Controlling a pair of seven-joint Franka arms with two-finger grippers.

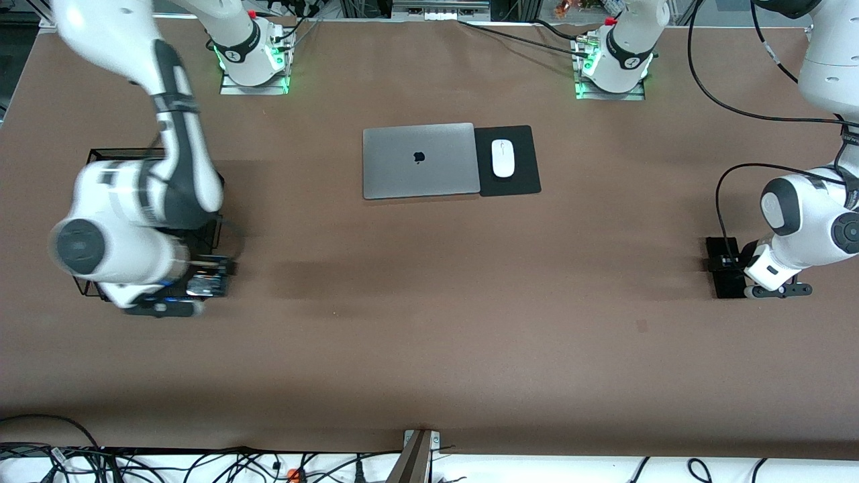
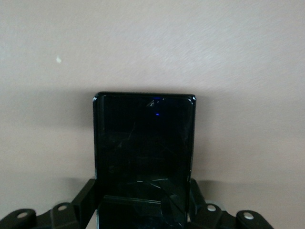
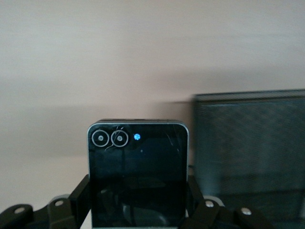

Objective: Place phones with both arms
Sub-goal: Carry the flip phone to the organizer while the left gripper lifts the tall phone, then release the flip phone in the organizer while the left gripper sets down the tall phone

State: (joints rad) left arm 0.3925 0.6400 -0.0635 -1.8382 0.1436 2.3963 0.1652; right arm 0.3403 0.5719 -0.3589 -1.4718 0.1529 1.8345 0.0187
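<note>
Two grips: left gripper clamps slab; right gripper clamps phone. Lift slab level; lower phone into basket, frame's left.

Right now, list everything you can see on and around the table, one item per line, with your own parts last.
Long phone: one, black with a cracked screen, gripped at the left arm's end of the table.
Squarish phone: one, black face with two ringed lenses, held over the right arm's end of the table.
Wire basket: one, black mesh, beside the held squarish phone.
Laptop: one, silver, closed, at mid-table.
Mouse pad: one, black, touching the laptop's edge toward the left arm's end.
Mouse: one, white, on the pad.
Table: one, brown.
Left gripper: black, shut on the long phone.
Right gripper: black, shut on the squarish phone.
</note>
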